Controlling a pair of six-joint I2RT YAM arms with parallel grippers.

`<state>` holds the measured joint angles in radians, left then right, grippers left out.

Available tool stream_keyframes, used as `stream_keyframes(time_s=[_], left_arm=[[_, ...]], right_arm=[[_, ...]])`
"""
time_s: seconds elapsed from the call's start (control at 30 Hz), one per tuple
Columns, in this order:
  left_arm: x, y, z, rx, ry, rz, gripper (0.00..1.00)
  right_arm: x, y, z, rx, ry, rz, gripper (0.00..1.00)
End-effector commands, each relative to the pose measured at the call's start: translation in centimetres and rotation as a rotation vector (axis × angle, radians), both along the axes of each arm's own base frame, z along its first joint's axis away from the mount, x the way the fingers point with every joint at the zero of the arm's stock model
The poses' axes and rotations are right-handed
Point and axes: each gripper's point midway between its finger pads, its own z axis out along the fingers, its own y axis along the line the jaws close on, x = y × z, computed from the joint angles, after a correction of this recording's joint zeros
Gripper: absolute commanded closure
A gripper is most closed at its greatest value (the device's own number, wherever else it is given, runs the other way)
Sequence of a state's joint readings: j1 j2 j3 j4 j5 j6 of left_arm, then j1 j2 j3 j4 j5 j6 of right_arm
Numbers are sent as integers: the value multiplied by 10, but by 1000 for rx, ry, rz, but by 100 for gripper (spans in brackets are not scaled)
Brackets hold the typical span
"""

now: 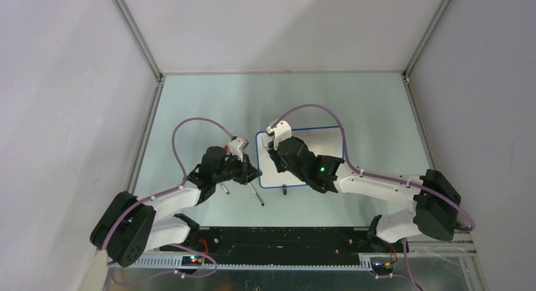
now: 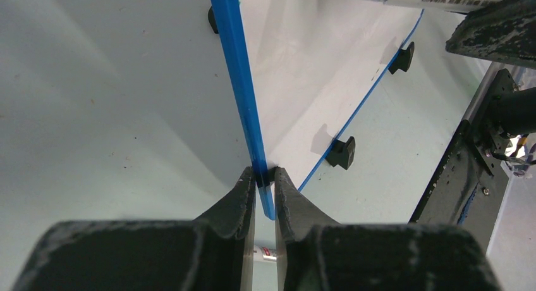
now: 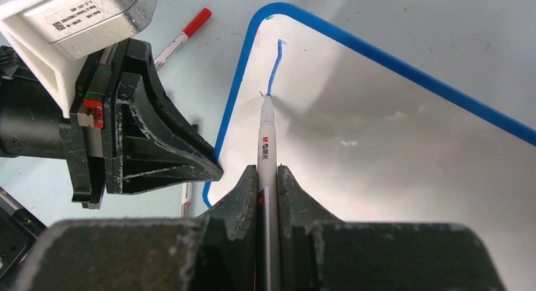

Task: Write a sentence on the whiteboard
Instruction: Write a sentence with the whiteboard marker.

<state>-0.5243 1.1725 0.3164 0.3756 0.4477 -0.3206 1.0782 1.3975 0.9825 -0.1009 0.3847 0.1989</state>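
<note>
The whiteboard (image 1: 319,141) is held tilted above the table; its blue rim (image 2: 235,63) and glossy face (image 3: 379,133) show in both wrist views. My left gripper (image 2: 266,174) is shut on the board's rim at its left edge, as the top view (image 1: 255,172) also shows. My right gripper (image 3: 268,171) is shut on a white marker (image 3: 267,136), whose tip rests on the board near its corner. A single short blue stroke (image 3: 275,66) runs up from the tip. No words of the sentence show. My right gripper (image 1: 273,153) hovers over the board's left part.
A red-capped marker (image 3: 184,33) lies on the table beside the board. Two more pens (image 1: 256,194) lie near the left gripper. Black clip feet (image 2: 342,152) stick out from the board's near edge. The left gripper's fingers (image 3: 161,145) are close beside my right gripper.
</note>
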Motion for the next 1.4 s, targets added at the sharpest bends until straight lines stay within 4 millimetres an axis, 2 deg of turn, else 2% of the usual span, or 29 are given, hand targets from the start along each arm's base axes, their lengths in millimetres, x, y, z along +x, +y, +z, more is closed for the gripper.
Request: stream_keyframes(time_s=[0.0, 0.37, 0.7, 1.07, 1.37], left_arm=[[12, -4, 17, 3, -82, -4, 85], [11, -5, 18, 1, -81, -7, 85], [11, -5, 18, 4, -85, -8, 85], [11, -6, 18, 6, -85, -8, 85], [11, -6, 18, 7, -86, -9, 85]], right_arm=[[2, 6, 12, 29, -5, -11, 100], [3, 7, 49, 117, -76, 9, 100], [15, 8, 65, 161, -128, -15, 100], [25, 5, 66, 171, -131, -23, 100], [24, 9, 62, 167, -108, -6, 100]])
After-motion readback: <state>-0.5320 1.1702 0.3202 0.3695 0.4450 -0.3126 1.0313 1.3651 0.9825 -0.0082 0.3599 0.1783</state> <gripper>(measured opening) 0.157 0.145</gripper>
